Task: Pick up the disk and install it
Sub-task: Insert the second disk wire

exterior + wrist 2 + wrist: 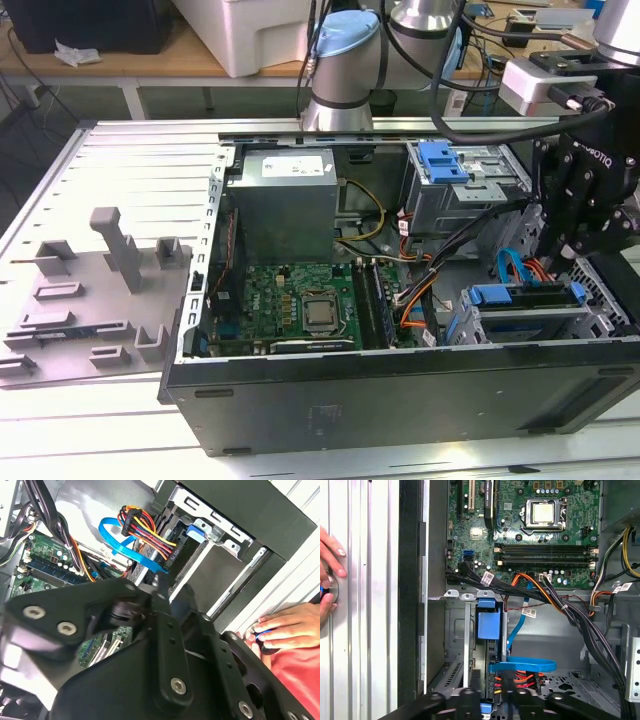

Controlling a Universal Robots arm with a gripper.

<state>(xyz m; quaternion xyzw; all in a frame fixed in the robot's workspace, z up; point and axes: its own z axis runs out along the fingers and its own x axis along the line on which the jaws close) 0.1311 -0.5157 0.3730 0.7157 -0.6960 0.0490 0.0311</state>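
The disk (535, 322) stands on edge in the drive cage at the exterior view's lower right corner of the open computer case, dark along its upper edge with blue plastic pieces at both ends. In the first wrist view the disk (487, 622) shows edge-on as a dark strip with blue ends between the cage's metal walls. My gripper (562, 262) hangs just above the disk's end on the exterior view's right, beside the blue data cable (512, 268) and the orange power wires. Its black body covers the near part of the disk in both wrist views.
A second metal cage with a blue plastic bracket (440, 160) stands behind. The motherboard (300, 305) and cable bundles fill the case's middle. A grey moulded fixture tray (90, 300) lies on the exterior view's left. A person's hand (280, 627) rests on the table outside the case wall.
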